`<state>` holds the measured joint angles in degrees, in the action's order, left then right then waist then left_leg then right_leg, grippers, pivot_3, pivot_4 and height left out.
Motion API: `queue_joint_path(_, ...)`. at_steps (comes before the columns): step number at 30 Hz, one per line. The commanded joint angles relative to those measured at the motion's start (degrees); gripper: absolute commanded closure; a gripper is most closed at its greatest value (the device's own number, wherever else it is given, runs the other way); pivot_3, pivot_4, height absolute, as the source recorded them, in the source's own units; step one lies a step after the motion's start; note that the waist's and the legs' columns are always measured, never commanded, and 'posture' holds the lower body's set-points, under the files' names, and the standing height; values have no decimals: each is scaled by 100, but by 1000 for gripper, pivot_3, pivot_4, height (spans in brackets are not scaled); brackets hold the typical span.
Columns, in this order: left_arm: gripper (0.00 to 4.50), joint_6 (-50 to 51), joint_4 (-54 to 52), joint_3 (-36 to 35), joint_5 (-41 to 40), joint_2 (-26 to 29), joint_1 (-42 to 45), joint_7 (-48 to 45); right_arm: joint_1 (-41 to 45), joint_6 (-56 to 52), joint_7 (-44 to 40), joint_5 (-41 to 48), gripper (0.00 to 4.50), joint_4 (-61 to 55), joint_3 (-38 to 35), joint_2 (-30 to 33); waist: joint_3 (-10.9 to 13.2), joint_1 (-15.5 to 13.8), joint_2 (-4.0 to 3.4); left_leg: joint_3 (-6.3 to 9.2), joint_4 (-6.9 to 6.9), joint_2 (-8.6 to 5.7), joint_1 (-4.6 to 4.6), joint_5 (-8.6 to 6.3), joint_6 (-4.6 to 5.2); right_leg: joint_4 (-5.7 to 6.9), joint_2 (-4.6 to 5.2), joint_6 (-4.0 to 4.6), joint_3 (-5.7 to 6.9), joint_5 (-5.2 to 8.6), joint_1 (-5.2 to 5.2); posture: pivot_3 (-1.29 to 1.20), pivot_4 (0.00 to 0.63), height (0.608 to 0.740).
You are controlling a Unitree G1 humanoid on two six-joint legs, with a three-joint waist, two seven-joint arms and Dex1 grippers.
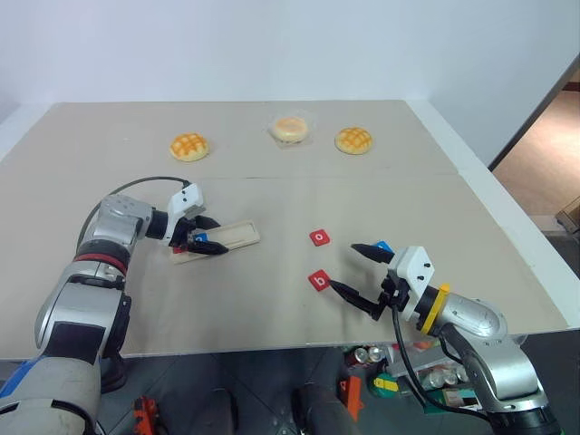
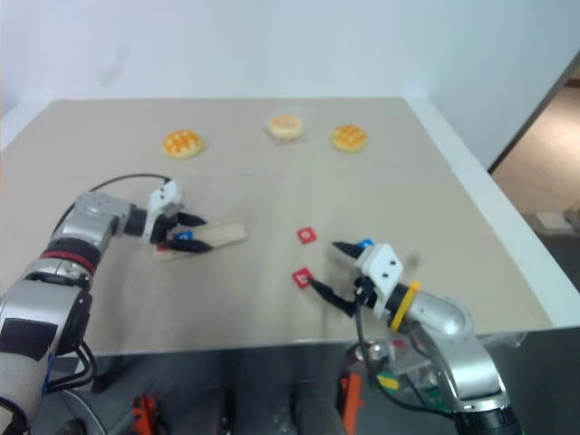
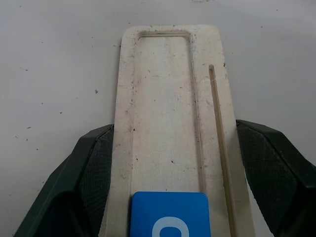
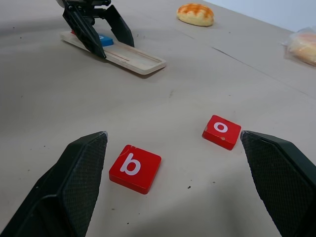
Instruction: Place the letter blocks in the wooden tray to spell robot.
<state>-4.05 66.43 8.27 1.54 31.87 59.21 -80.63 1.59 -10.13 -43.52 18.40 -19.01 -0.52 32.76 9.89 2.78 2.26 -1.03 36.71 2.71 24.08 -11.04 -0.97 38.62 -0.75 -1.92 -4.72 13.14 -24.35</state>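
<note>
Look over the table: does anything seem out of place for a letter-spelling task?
Yes. Three bread-like items sit along the far edge: two golden buns and a wrapped one between them. They have no part in spelling. The wooden tray also lies askew to the table edge.

The wooden tray (image 1: 220, 240) lies on the worktop (image 1: 272, 195) at the robot's left, with the left claw (image 1: 201, 237) over its near-left end, fingers on either side. An o block (image 3: 170, 215) sits in the tray's groove between those fingers. To the right lie another o block (image 1: 319, 237) and, nearer the robot, the b block (image 1: 319, 281). The right claw (image 1: 361, 270) hangs just right of the b block. Three buns (image 1: 190, 146) line the far side.
</note>
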Motion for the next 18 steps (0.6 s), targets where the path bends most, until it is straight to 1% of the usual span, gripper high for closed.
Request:
queue_joint_path(1, 1112, -172, -25, 30, 116, 30, -49, -62, 0, 30, 10, 45, 0, -155, -82, -3, 0, 0, 0, 0, 0, 0, 0, 0, 0, 0, 0, 0, 0, 0, 0, 0, 150, 739)
queue_joint_path(4, 1112, -216, -390, 25, 28, -37, -44, -305, 34, 17, 31, 44, 0, -154, -65, -26, 0, -3, 0, 0, 1, 0, 1, 0, 0, 1, 0, 0, 0, 0, 0, 0, 150, 739)
queue_joint_path(9, 1112, -58, -1588, 280, 37, -131, -421, -583, 100, 32, 3, 33, 0, -106, -43, -25, 0, -19, 0, 1, 4, -1, 6, 0, 0, 1, 3, -1, 1, 1, 0, 0, 150, 739)
queue_joint_path(11, 1112, 220, -2180, 355, -41, -150, -654, -657, 128, 40, -10, 29, 0, -82, -37, -21, 0, -18, 0, 0, 4, -1, 6, 0, 0, 1, 3, -1, -1, 1, -1, 0, 150, 739)
queue_joint_path(18, 1112, 912, -3731, 647, 55, -276, -1343, -379, 196, 49, -23, 11, 0, -48, 5, -39, 0, -11, 0, 2, 4, 0, 4, 0, 0, 5, 2, 1, 0, 2, -2, 0, 150, 739)
